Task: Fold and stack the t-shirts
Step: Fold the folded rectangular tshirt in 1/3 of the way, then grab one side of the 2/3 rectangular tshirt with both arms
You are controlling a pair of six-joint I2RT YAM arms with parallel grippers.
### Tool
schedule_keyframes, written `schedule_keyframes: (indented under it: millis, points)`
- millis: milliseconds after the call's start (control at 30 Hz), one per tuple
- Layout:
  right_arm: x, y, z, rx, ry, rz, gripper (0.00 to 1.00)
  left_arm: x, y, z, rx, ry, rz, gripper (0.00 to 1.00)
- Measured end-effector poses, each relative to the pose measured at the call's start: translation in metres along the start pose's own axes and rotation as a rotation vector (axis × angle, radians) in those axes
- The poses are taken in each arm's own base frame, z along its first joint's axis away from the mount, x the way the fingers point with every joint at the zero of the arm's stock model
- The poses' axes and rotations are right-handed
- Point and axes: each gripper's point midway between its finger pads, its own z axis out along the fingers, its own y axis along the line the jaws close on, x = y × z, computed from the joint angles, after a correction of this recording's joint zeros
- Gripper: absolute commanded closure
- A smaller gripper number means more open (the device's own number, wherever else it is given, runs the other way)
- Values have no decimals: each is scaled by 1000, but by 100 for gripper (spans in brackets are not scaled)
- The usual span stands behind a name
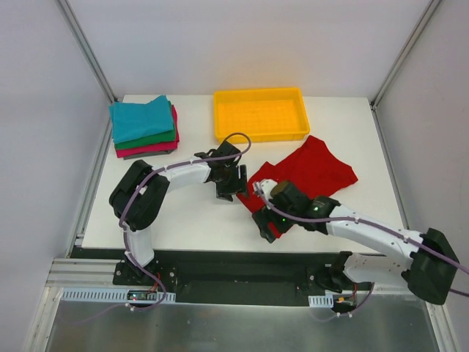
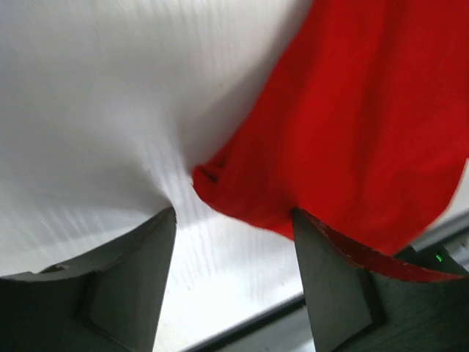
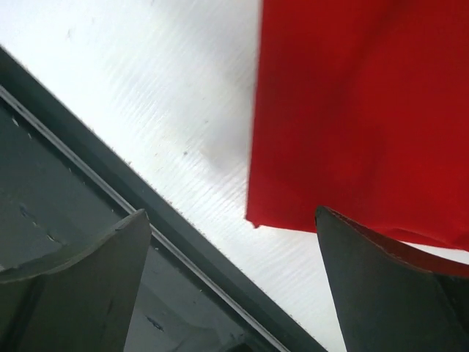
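Note:
The bright red t-shirt (image 1: 316,169) lies loosely spread on the white table, right of centre. My left gripper (image 1: 229,185) is open at the shirt's left edge. In the left wrist view its jaws (image 2: 234,220) stand wide apart, with the red cloth (image 2: 352,117) just beyond the tips and touching the right finger (image 2: 330,286). My right gripper (image 1: 266,224) is open at the shirt's near corner. In the right wrist view the gripper (image 3: 231,220) is empty and the red corner (image 3: 344,110) lies just beyond it. Folded teal, green and pink-red shirts (image 1: 143,126) are stacked at the far left.
A yellow plastic tray (image 1: 260,114) stands at the back centre, just behind the red shirt. The table's near edge (image 3: 110,191) and dark frame run close under my right gripper. White walls enclose the table on three sides.

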Motion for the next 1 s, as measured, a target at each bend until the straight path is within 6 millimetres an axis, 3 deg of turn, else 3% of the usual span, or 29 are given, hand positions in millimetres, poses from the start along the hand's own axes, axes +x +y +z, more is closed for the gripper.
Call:
schedule_keyframes:
  millis: [67,200,333,367,400,433,533,700,867,1000]
  points:
    - [12,16,11,-17,61,-68,3,-5,-1,2,1,-7,-11,46]
    - [37,22,35,11,208,-126,4,-8,-3,7,1,-5,-24,57]
    - [53,16,54,81,318,-147,12,-10,-3,12,1,-2,-35,80]
    - [52,15,55,101,324,-145,15,-11,-3,15,2,-2,-38,86]
    - [52,15,55,110,323,-144,21,-12,-2,15,1,-1,-47,98]
    - [52,15,55,120,323,-139,25,-13,-2,17,2,1,-51,100]
    - [52,13,55,145,322,-129,51,-12,-2,19,4,5,-55,100]
    - [53,6,53,195,320,-110,79,-12,1,17,-3,-8,-56,100]
    - [56,10,49,200,330,-119,100,11,28,1,-54,-28,-86,100]
    - [56,34,43,105,312,-153,100,37,52,-14,-88,-33,-121,100]
